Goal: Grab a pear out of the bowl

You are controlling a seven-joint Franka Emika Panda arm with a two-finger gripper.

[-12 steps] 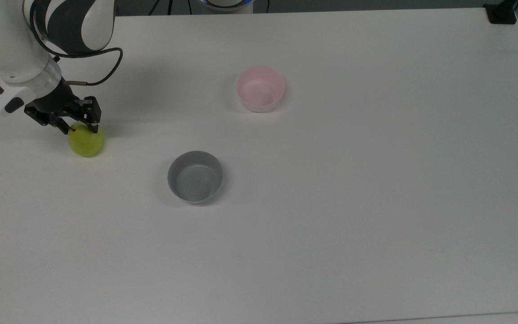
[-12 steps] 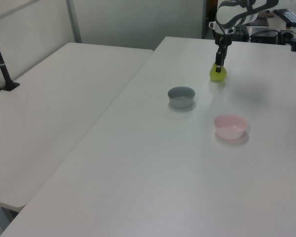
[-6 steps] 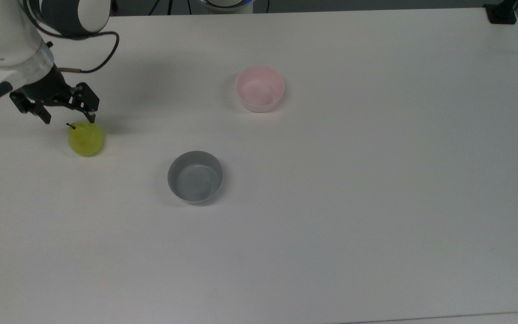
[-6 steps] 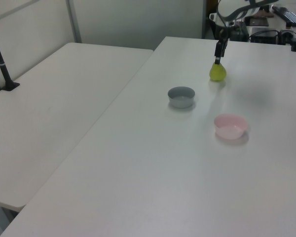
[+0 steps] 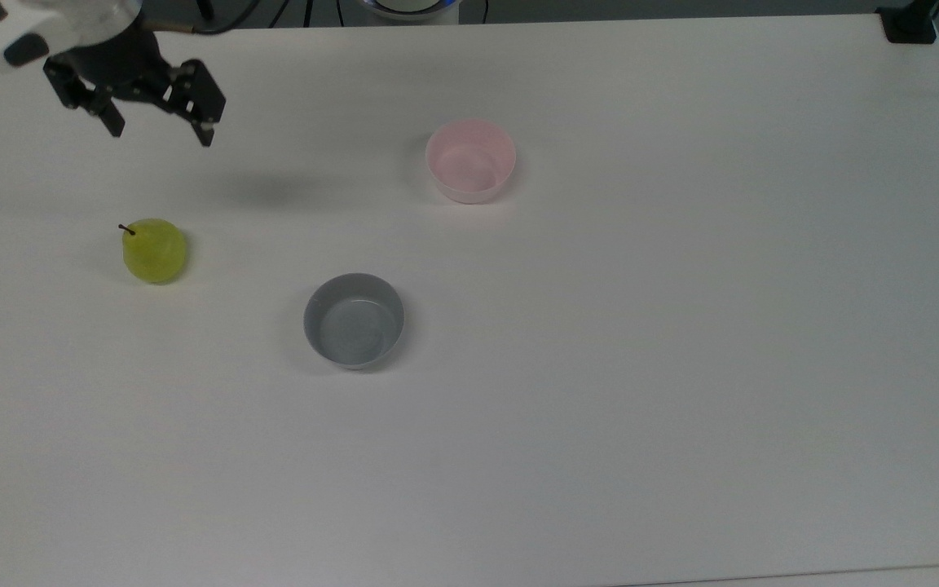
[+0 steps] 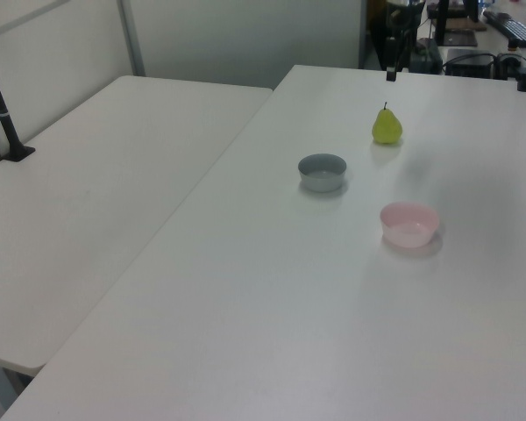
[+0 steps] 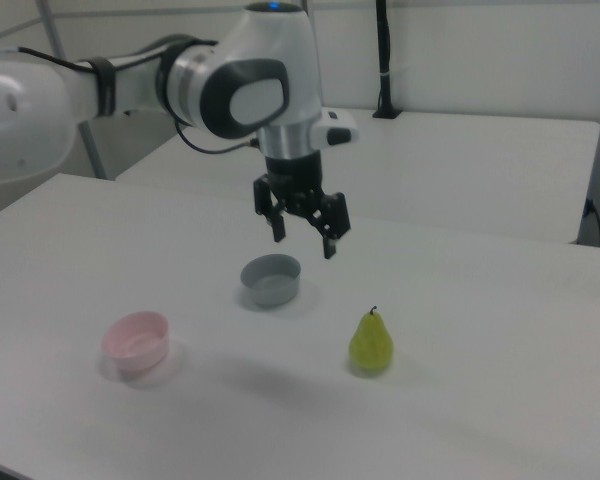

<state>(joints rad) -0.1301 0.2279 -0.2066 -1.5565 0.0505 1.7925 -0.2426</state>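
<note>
White arm segments with dark grey joints reach in from the right view's left, bending down at the wrist so that the black gripper (image 7: pixel 302 232) hangs well above the desk (image 7: pixel 480 380), fingers pointing downward. In the top view the gripper (image 5: pixel 161 130) sits near the upper left corner, with a white block on the wrist beside it and a dark cable looping off the top edge. Its two fingers are spread wide apart and hold nothing. In the left view one dark finger (image 6: pixel 391 72) shows at the far end of the desk, above and behind the pear.

The pear (image 5: pixel 154 250) stands upright on the bare desk, stem up, well apart from the gripper and out of either bowl. In the right view the pear (image 7: pixel 371 343) is below and to the right of the gripper; in the left view it (image 6: pixel 387 127) stands beyond both bowls.

The pink bowl (image 5: pixel 470 161) is empty and sits well to the top view's right of the pear. The grey bowl (image 5: pixel 354 319), also empty, lies between them and nearer the top view's bottom. In the right view the grey bowl (image 7: pixel 271 279) is under and behind the gripper, and the pink bowl (image 7: pixel 136 340) sits to its left.

No readable writing or brand mark is visible on the arm, bowls or desk.
</note>
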